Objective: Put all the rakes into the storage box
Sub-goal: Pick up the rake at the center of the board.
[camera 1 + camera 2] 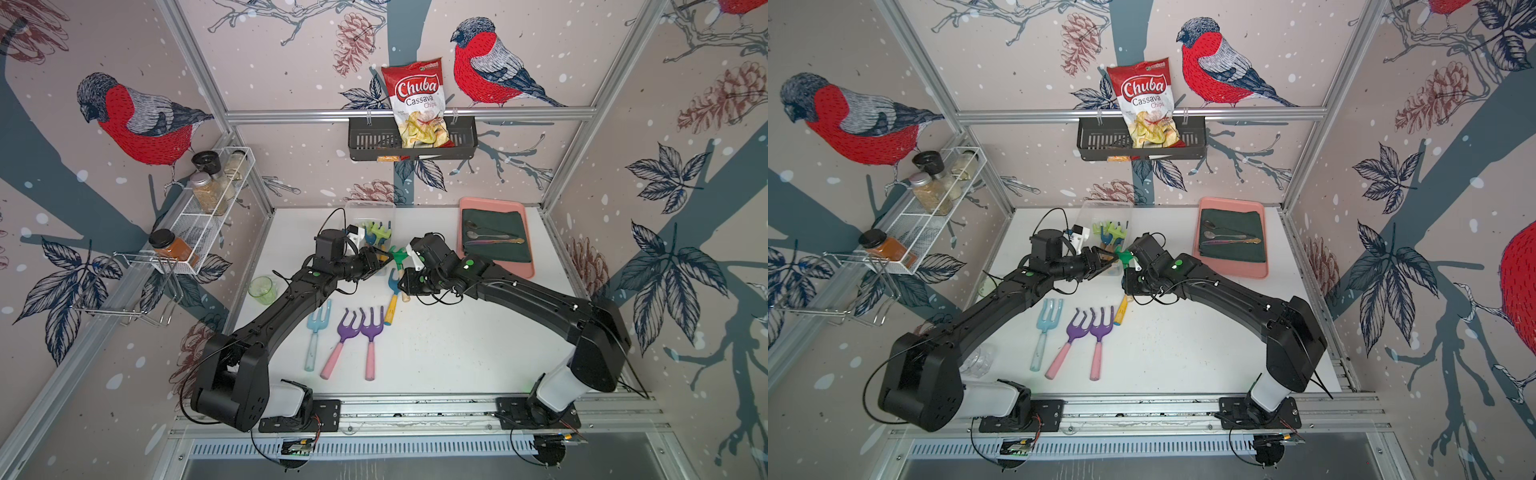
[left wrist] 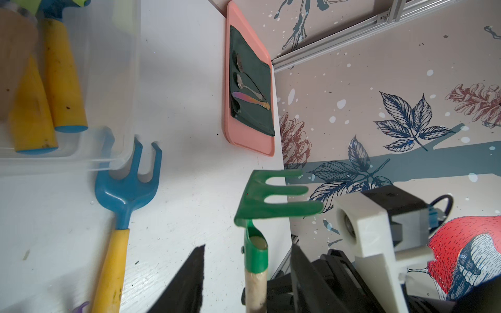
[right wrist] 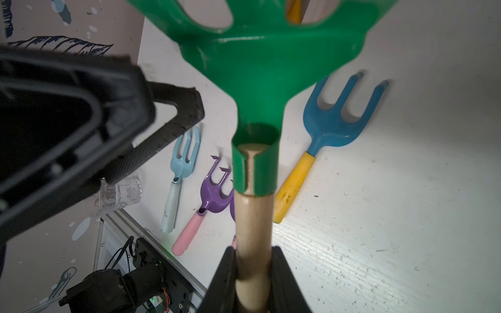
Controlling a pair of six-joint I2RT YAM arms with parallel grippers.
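The right gripper [image 3: 252,260] clamps the green rake [image 3: 257,81] by its wooden handle. The left gripper [image 2: 248,249] is just short of that handle, jaws apart with gaps.

Both arms are chunky matte-black shells, the left arm [image 1: 270,316] and the right arm [image 1: 536,297], boxy with rounded corners. Each has a milky white plastic base segment [image 1: 286,401] on a flat black mounting plate [image 1: 330,409] with small screws in it. Little round green stickers [image 1: 316,273] mark the joints. Thin black cables [image 1: 337,210] loop off the wrists. There's a blocky white camera bracket [image 2: 371,235] too, and the black wedge fingers [image 3: 162,135] have a pebbly, grippy-looking texture.
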